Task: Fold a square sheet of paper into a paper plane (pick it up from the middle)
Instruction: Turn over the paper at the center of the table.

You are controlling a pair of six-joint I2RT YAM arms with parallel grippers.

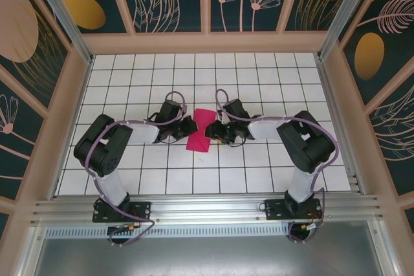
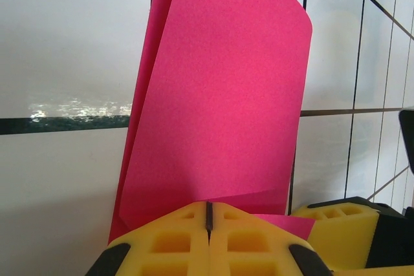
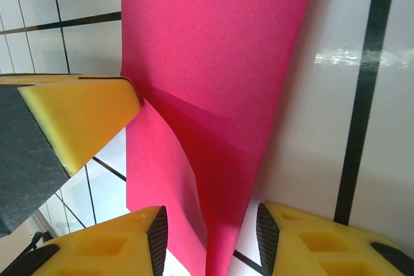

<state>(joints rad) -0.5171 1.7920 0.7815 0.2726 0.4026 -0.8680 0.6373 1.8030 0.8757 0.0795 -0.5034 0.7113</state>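
Early in the fold, judging by the shape so far.

Nearest, at the middle of the white tiled surface (image 1: 259, 179): left gripper (image 2: 208, 224), yellow pads pressed flat together, pinching the near edge of the thin magenta-red square sheet of paper (image 2: 220, 95). Just to its right, right gripper (image 3: 210, 237), jaws part-way apart with the sheet's edge running up between them. Seems to straddle rather than clamp, since a gap shows on either side of the paper.

Farther out from the pads: sheet doubled over into two layers, one lying on the other, the edges slightly offset on the left side. A shallow crease crosses it close to the left pads, and a shadowed diagonal overlap shows on the right gripper's side. Far corner curls loosely, not pressed flat.

From above, reads as a narrow slanted strip rather than a full square, caught between the two grippers near the centre of the surface. Cannot tell whether lifted clear of the tiles or resting on them.

Done, apparently: sheet picked up at the middle and given a first lengthwise fold, not yet sharply creased. Left to do: no pointed nose, only one corner partly folded in and no wings visible, so most of the plane remains.
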